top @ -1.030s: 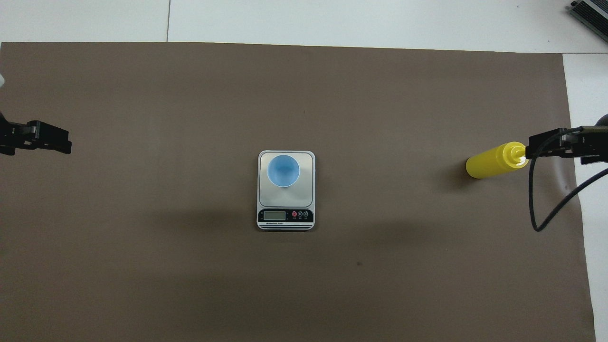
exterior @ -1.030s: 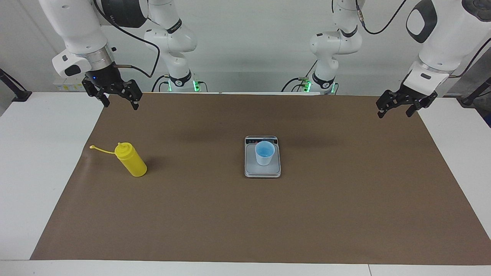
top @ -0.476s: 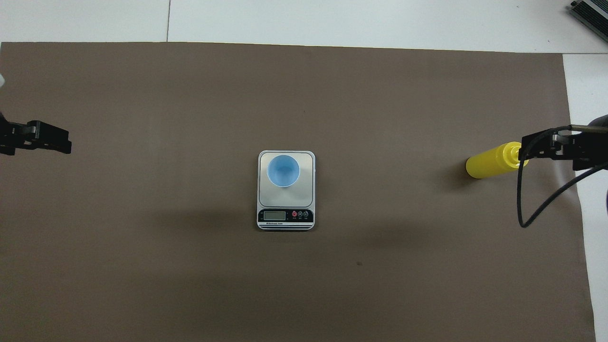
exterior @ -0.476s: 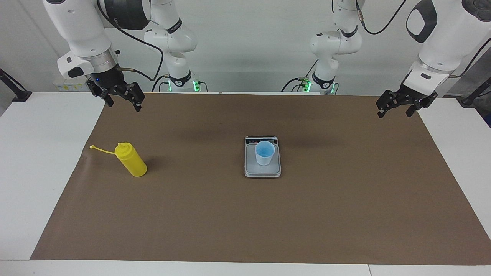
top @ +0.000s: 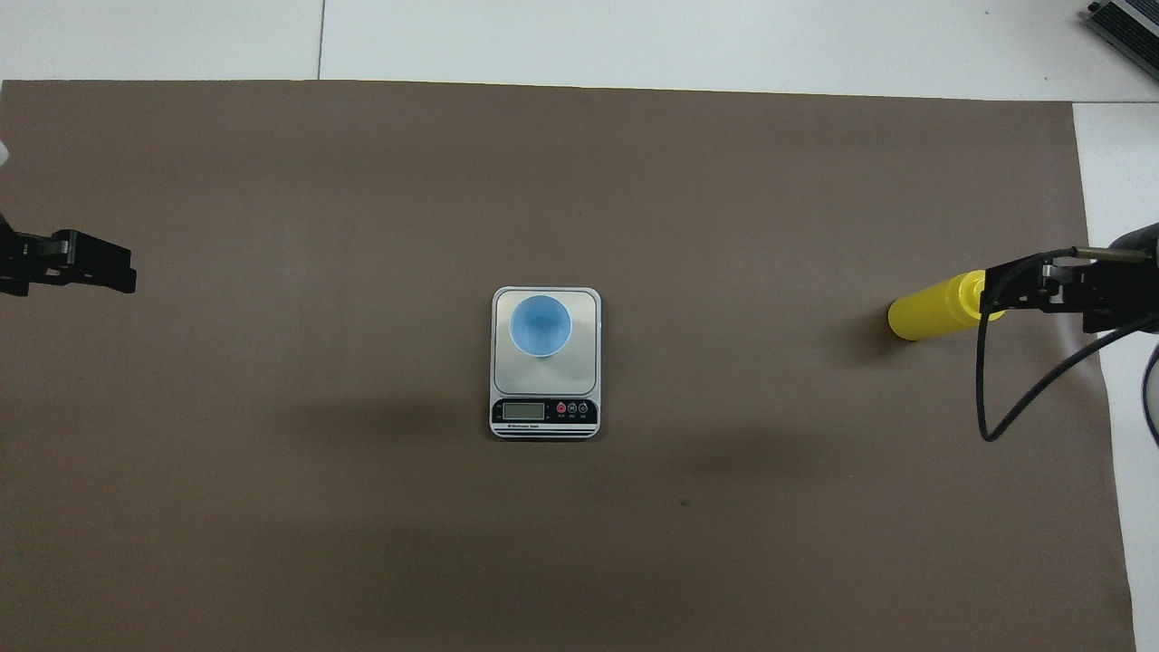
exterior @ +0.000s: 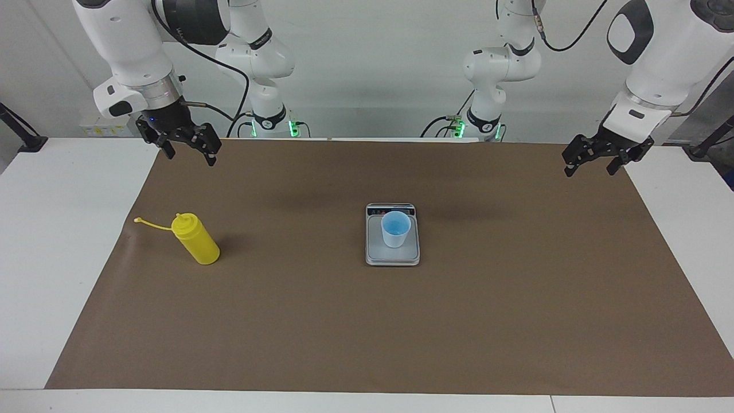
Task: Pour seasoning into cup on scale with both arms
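arms (exterior: 132,51): two, glossy white jointed shells, upper left and upper right of frame | joints: dark collars, silver wrist ring | cables: black, looped | grippers: black, two-fingered | bases (exterior: 269,123): green lights seen at top centre

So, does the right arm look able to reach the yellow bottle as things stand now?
Probably yes. The right gripper is open and up in the air at the bottle's end of the table. The yellow bottle stands alone on the brown mat, with nothing between them; the scale stands well apart at mid-table.
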Robot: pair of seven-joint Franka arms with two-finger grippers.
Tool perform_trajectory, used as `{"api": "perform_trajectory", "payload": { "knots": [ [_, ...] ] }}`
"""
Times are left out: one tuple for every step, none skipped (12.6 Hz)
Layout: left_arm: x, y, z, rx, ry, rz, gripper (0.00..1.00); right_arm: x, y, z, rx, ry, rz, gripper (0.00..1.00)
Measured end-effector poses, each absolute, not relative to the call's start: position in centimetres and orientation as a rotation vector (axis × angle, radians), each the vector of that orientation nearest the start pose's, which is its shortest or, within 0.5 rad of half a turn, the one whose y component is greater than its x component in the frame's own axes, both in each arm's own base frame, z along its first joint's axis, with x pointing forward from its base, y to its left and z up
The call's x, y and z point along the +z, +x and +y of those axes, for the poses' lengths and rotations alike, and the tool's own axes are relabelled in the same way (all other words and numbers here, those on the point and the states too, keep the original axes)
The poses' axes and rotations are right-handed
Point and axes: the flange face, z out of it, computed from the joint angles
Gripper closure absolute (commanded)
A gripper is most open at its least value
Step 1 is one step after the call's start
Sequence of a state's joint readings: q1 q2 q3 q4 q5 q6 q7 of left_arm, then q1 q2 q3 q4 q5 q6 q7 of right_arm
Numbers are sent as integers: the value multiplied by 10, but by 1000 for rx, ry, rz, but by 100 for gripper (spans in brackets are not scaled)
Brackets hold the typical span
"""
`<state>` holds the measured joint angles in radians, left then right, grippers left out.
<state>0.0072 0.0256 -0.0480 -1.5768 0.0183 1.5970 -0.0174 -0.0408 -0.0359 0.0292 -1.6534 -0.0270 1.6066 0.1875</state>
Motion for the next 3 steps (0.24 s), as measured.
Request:
{"api": "perform_trajectory", "payload": {
  "knots": [
    [610,564,-21,8,-3124,37,0,608,545,-9,15,-3155,313,0],
    [610,564,-21,8,-3124,37,0,608,544,-9,14,-3155,313,0],
    [610,564,-21,8,-3124,37,0,609,544,-9,13,-3155,313,0]
  ]
}}
